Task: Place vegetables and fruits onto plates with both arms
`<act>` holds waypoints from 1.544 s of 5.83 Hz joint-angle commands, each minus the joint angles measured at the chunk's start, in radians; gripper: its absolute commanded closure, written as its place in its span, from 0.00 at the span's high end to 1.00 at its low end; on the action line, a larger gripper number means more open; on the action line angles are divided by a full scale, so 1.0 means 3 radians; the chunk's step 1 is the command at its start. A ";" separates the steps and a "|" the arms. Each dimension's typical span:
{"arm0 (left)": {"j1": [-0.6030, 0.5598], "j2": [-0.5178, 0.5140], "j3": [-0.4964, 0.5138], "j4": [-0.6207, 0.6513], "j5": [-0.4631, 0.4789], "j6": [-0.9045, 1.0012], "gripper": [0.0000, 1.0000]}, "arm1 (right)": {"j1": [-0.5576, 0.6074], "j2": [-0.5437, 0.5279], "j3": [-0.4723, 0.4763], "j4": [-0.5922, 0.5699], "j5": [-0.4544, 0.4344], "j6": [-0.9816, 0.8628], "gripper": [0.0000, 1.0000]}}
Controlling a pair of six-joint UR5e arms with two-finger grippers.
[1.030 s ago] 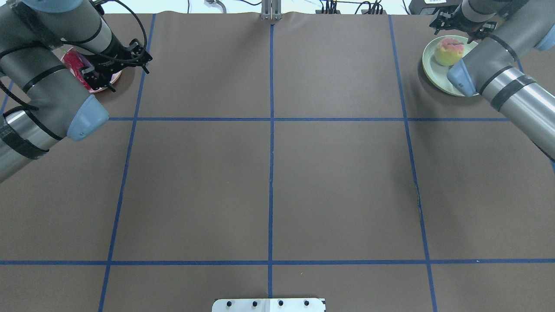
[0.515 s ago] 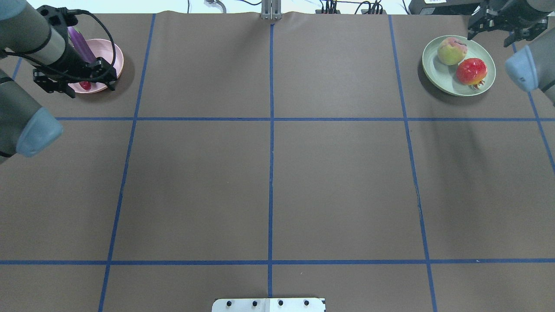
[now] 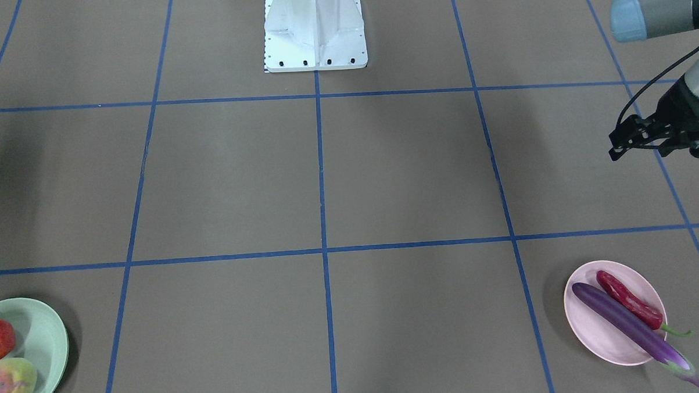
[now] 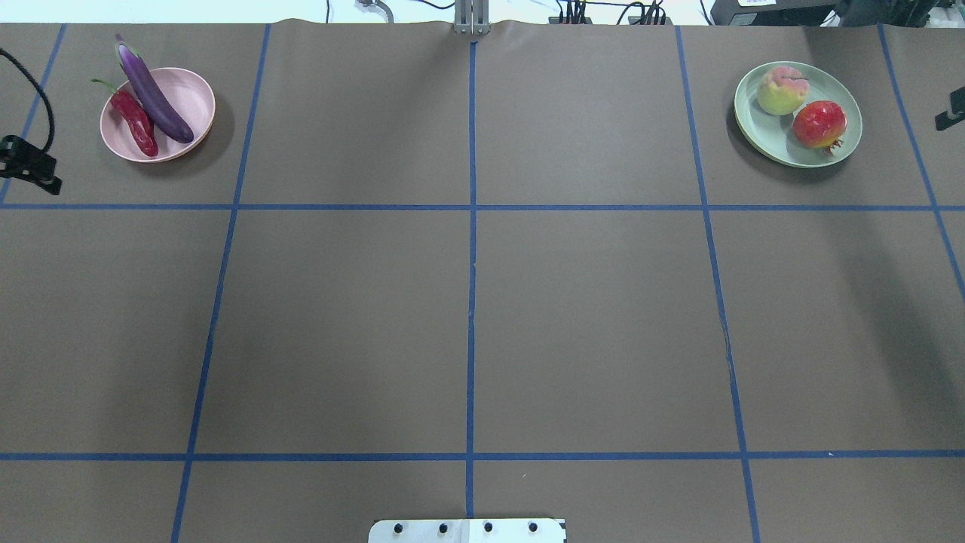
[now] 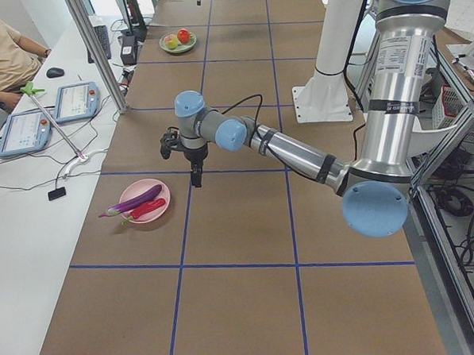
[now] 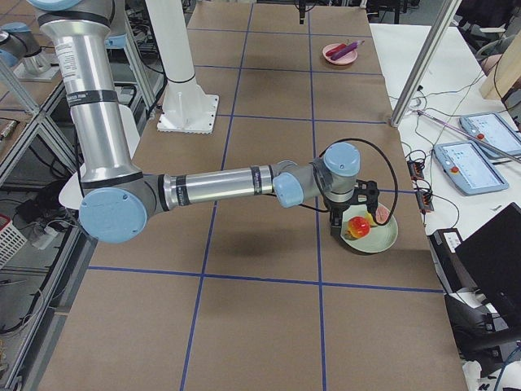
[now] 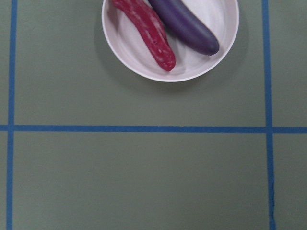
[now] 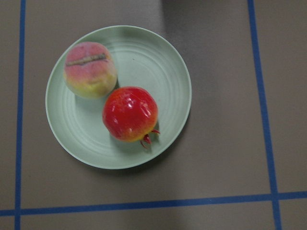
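1. Once plated, lying paired: eggplant [image 4: 153,94] and chili [image 4: 136,124] on pink plate [image 4: 192,94], peach [image 4: 782,89] and pomegranate [image 4: 819,124] on green plate [image 4: 761,128].
2. Likely light, slick; best gripped mid-body.
3. Finger state of left gripper [image 3: 644,137], right gripper [image 4: 951,118]: both open.

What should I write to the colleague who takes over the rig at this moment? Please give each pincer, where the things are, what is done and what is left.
Left pincer: open, empty, hangs beside the pink plate.
Right pincer: close to the green plate. It is open and holds no fruit.
Eggplant and chili lie side by side on the pink plate, and the eggplant's calyx end overhangs the rim.
Peach and pomegranate-like fruit sit on the green plate.
Done: all four are placed.
Left: nothing more to place that I can see.
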 commanded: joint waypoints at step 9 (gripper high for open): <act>-0.0838 0.0559 0.0132 0.0025 -0.0789 0.0642 1.00 | -0.0091 0.0010 0.0607 -0.1388 0.0026 -0.0804 1.00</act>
